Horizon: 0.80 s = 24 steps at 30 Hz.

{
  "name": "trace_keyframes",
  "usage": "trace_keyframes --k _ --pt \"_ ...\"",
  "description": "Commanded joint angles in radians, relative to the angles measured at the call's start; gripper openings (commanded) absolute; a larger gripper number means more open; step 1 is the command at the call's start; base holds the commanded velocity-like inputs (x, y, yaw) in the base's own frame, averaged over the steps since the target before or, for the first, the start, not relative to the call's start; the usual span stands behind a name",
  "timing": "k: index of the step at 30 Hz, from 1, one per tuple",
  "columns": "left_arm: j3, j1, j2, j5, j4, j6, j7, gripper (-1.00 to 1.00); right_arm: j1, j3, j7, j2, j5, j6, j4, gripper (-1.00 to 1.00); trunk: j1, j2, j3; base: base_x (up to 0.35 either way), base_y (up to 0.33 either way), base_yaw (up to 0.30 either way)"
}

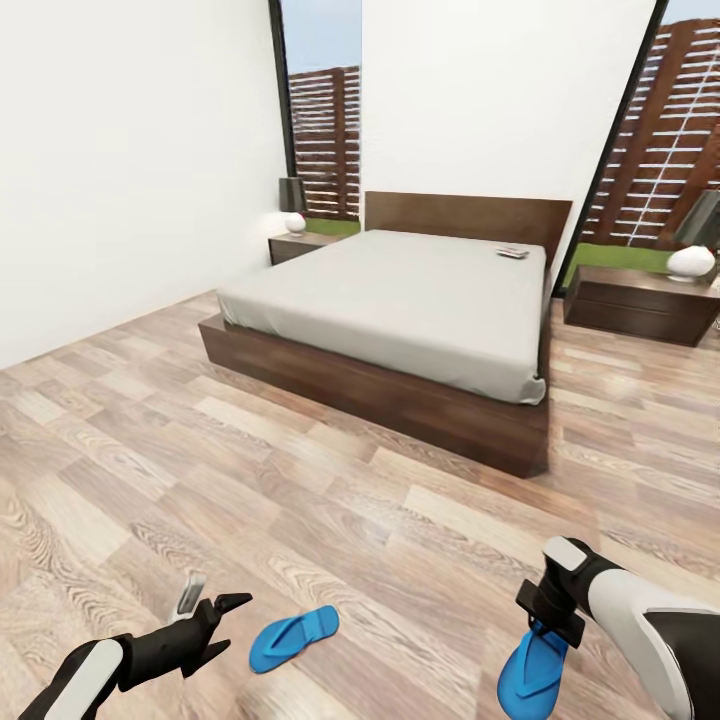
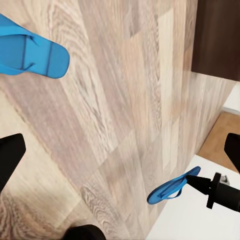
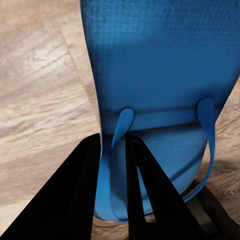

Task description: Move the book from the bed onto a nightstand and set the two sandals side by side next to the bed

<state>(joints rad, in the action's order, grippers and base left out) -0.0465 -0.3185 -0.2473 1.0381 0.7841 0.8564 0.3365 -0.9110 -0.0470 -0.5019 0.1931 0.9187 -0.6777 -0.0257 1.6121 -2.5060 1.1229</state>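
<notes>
Right claw point(image 3: 114, 150) clenched on blue sandal point(image 1: 533, 668), lifted off floor point(image 1: 330, 500); left claw point(image 1: 222, 622) spread wide beside second sandal point(image 1: 292, 637); book point(image 1: 512, 252) on bed point(image 1: 400, 300).

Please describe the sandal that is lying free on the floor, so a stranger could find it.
In front of the bed's foot lies a blue sandal, flat on the wood floor beside the open left hand. Its twin hangs from the right hand.

Book point(image 1: 512, 252) on bed point(image 1: 400, 310); floor point(image 1: 200, 460) sandal point(image 1: 292, 637).

Left tool point(image 1: 222, 622) spread open, right tool point(image 1: 541, 628) clamped, both arms low.
</notes>
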Motion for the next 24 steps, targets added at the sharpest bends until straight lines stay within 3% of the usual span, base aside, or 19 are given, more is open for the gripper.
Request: trace_keyframes --k 1,24 --pt "-0.003 0.0 0.0 -0.003 0.0 0.006 0.004 1.0 0.0 -0.005 -0.004 0.0 0.011 -0.003 -0.002 -1.0 0.0 0.0 0.001 0.115 0.11 -0.134" --pt "-0.003 0.0 -0.001 -0.003 0.0 0.006 0.004 1.0 0.0 -0.005 -0.004 0.0 0.012 -0.003 -0.002 -1.0 0.0 0.0 0.001 0.108 0.183 -0.201"
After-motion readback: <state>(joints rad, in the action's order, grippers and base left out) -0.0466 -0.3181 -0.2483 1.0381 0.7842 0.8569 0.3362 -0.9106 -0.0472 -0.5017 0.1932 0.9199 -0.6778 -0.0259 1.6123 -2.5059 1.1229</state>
